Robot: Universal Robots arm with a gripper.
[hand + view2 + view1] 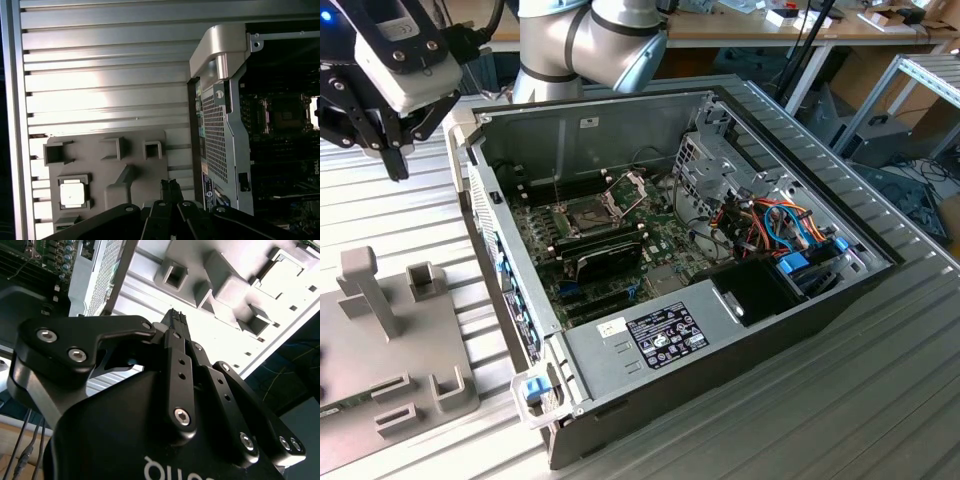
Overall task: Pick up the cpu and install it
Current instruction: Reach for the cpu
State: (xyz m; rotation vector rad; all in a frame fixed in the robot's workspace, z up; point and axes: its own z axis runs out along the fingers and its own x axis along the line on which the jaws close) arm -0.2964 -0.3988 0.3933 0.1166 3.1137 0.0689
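Silver-topped cpu (pixel 72 194) sits in its grey holder (pixel 135 150), apart from the empty, closed claw (pixel 171 184).

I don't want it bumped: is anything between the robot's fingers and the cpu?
Nothing covers the cpu; it lies bare in a pocket of the grey tray. One raised post on that tray stands sideways between it and the gripper.

Open air around my claw (pixel 397 165) over ribbed table (pixel 410 215), fixture posts (pixel 370 285) standing near, cpu (pixel 72 195) pocket open from above, case wall (pixel 505 270) between me and motherboard (pixel 545 238), board open from above too, socket frame (pixel 628 188) hinged up, drive cage (pixel 705 160) just beside it.
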